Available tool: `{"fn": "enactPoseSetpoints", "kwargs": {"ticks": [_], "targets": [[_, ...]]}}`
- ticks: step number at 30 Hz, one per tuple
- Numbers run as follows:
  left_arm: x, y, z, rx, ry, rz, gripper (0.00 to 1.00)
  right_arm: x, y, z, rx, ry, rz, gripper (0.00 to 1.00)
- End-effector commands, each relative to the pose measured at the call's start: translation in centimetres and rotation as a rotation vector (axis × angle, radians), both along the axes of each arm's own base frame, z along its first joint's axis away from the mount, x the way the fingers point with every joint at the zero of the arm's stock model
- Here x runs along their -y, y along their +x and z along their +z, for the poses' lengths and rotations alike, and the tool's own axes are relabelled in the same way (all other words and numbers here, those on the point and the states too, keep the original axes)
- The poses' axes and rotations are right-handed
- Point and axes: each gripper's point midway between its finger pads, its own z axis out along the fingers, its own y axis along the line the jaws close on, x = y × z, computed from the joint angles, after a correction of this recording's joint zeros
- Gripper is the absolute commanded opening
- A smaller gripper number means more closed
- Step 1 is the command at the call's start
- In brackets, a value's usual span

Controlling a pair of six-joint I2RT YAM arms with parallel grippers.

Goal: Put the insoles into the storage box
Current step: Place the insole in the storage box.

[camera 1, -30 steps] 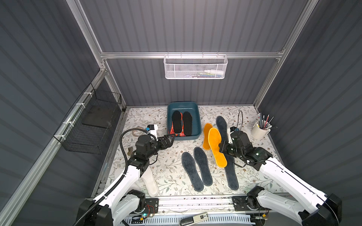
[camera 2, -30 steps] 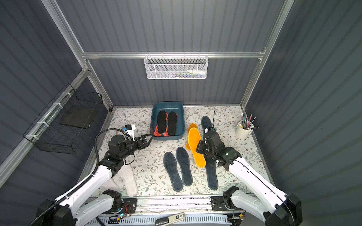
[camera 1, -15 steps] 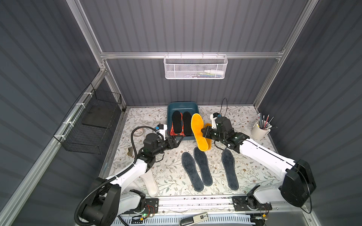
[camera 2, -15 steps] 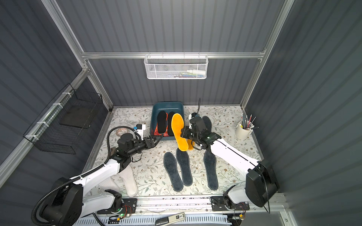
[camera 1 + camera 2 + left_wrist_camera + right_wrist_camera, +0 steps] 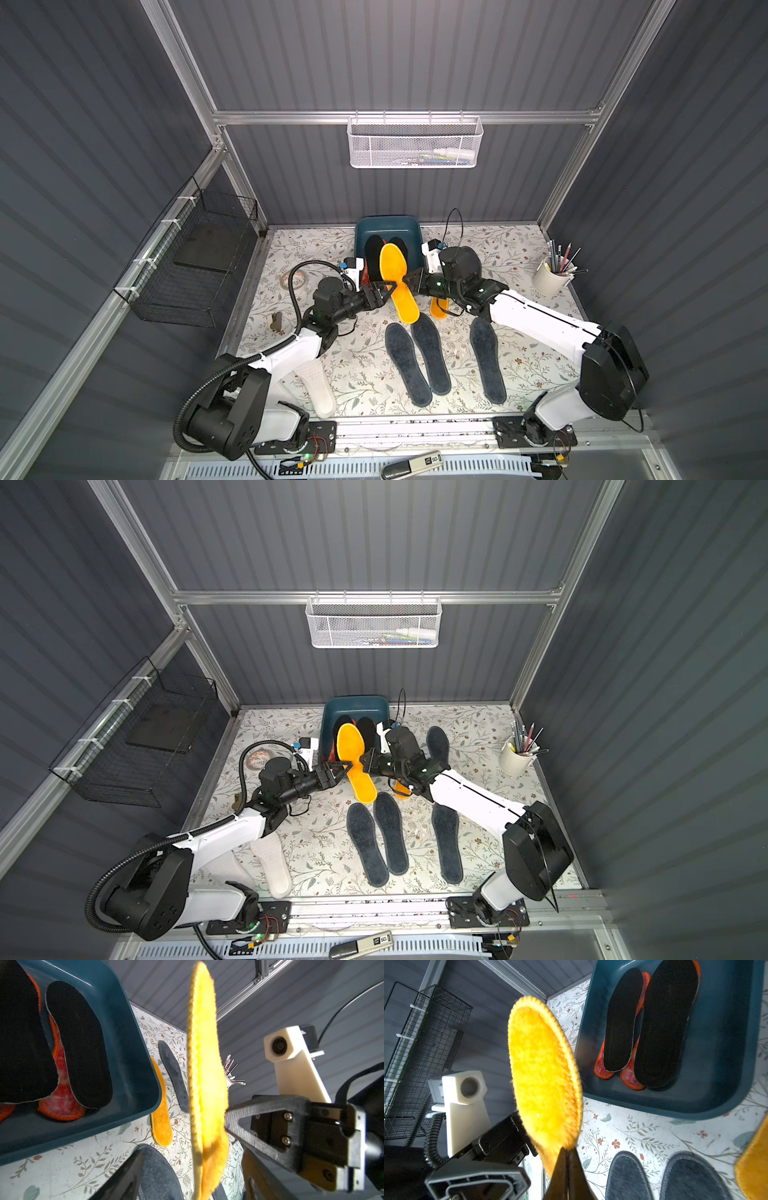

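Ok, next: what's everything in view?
storage box: 1, teal, table rear
black insoles: 2, black, in box
red-orange insoles: 2, red-orange, beneath those
yellow insole: 1, yellow, held near box
orange insole: 1, orange, beside box
grey insoles: 4, grey, on table
white insoles: 2 seen, white, front left
mesh basket: 1, white, hung rear
wire basket: 1, black, hung left
pen cup: 1, white, right rear
left gripper: open, at yellow insole
right gripper: shut on yellow insole

White mesh basket (image 5: 413, 143) and black wire basket (image 5: 199, 266) hang on the walls; a pencil cup (image 5: 550, 277) stands on the tabletop (image 5: 519, 249).
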Motion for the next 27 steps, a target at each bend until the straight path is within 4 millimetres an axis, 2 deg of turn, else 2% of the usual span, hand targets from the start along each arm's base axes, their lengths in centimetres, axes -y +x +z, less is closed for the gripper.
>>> {"fn": "enactPoseSetpoints", "kwargs": {"ticks": [1, 4, 9, 12, 14, 17, 19, 23, 27], "targets": [[0.7, 0.3, 2.3, 0.069, -0.038, -0.020, 0.56, -0.8, -0.3, 1.0, 0.011, 0.040, 0.025, 0.00], [0.7, 0.5, 2.6, 0.072, -0.053, -0.019, 0.31, -1.0, -0.5, 0.7, 0.000, 0.042, 0.041, 0.00], [0.8, 0.5, 3.0, 0.078, -0.075, -0.019, 0.00, -1.2, -1.0, 0.6, -0.005, 0.062, 0.061, 0.04], [0.4, 0.4, 3.5, 0.096, -0.097, -0.012, 0.00, -1.1, -1.3, 1.2, 0.009, 0.074, 0.074, 0.15], [0.2, 0.2, 4.2, 0.117, -0.118, -0.034, 0.00, -0.5, -1.5, 1.7, 0.035, 0.072, 0.076, 0.31], [0.1, -0.3, 5.3, 0.145, -0.154, -0.092, 0.00, 1.7, -1.3, 2.6, 0.095, 0.078, 0.046, 0.50], [0.3, -0.7, 5.9, 0.155, -0.173, -0.138, 0.00, 3.1, -1.4, 3.0, 0.114, 0.118, 0.059, 0.58], [1.1, -1.5, 6.4, 0.161, -0.198, -0.235, 0.00, 5.2, -1.7, 4.1, 0.188, 0.203, 0.116, 0.64], [1.4, -1.8, 6.9, 0.167, -0.225, -0.276, 0.00, 4.9, -3.1, 5.1, 0.267, 0.254, 0.235, 0.64]]}}
